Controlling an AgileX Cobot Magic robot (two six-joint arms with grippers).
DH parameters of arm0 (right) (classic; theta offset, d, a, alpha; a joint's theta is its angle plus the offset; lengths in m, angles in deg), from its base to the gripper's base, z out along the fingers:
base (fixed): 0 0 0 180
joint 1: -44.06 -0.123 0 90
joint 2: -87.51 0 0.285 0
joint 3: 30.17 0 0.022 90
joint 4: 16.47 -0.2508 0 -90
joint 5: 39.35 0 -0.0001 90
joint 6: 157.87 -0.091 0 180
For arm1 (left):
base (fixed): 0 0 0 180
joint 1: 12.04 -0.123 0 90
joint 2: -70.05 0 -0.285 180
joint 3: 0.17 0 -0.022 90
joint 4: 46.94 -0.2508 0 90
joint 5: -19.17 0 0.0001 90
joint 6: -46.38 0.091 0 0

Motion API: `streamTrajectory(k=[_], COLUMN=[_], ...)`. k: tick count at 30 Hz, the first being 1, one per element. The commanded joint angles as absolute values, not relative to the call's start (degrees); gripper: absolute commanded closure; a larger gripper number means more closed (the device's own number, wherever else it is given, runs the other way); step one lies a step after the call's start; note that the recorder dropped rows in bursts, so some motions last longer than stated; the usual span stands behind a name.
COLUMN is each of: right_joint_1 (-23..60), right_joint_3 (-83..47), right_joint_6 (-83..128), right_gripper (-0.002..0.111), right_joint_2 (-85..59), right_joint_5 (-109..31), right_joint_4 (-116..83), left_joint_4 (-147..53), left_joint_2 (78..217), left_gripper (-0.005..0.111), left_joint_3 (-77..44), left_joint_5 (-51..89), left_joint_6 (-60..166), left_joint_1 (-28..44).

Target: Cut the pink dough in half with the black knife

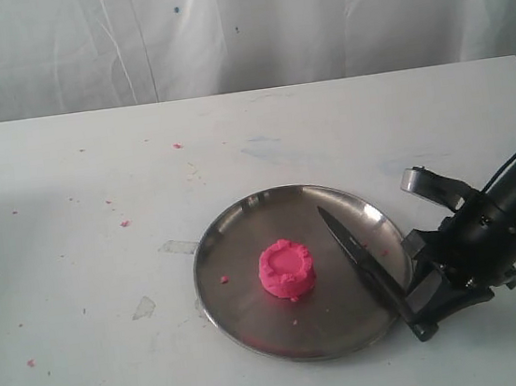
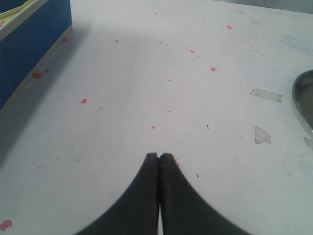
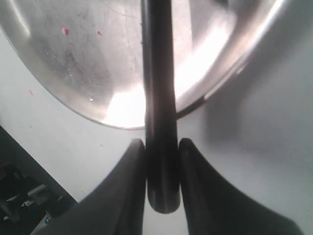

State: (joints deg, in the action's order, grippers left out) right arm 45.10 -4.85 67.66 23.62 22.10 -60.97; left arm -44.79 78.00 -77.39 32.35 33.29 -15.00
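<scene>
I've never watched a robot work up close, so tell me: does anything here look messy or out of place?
Yes: tiny pink crumbs are scattered over the white table, with a few more on the steel plate beside the pink dough. Two scraps of clear tape are stuck to the table left of the plate. The dough itself looks whole, uncut.

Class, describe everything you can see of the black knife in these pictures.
The black knife is long, slim and all black, with a pointed blade. Its handle is clamped in the right gripper. The blade reaches over the round steel plate, its point aimed away from the gripper, beside the pink dough without touching it.
</scene>
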Motion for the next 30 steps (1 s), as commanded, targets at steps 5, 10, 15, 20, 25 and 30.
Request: streamTrajectory(k=[5,10,15,20,25,30], right_joint_1=[45.28,45.15,45.15,45.15,45.15,45.15], right_joint_3=[-5.46,-5.57,-5.57,-5.57,-5.57,-5.57], right_joint_6=[70.29,70.45,70.44,70.33,71.24,78.59], right_gripper=[0.108,0.108,0.108,0.108,0.108,0.108], right_joint_2=[22.09,22.09,22.09,22.09,22.09,22.09], right_joint_5=[21.73,21.55,21.81,23.6,24.89,26.65], right_joint_4=[-61.08,-61.4,-61.4,-61.28,-64.07,-70.91], left_joint_4=[-44.61,-44.61,-44.61,-44.61,-44.61,-44.61], left_joint_2=[77.83,77.83,77.83,77.83,77.83,77.83], left_gripper=[0.107,0.107,0.107,0.107,0.107,0.107], left_joint_3=[-77.39,-77.39,-77.39,-77.39,-77.39,-77.39], left_joint_5=[32.45,32.45,32.45,32.45,32.45,32.45], left_joint_6=[33.25,33.25,33.25,33.25,33.25,33.25], left_joint_1=[-14.71,-14.71,-14.71,-14.71,-14.71,-14.71])
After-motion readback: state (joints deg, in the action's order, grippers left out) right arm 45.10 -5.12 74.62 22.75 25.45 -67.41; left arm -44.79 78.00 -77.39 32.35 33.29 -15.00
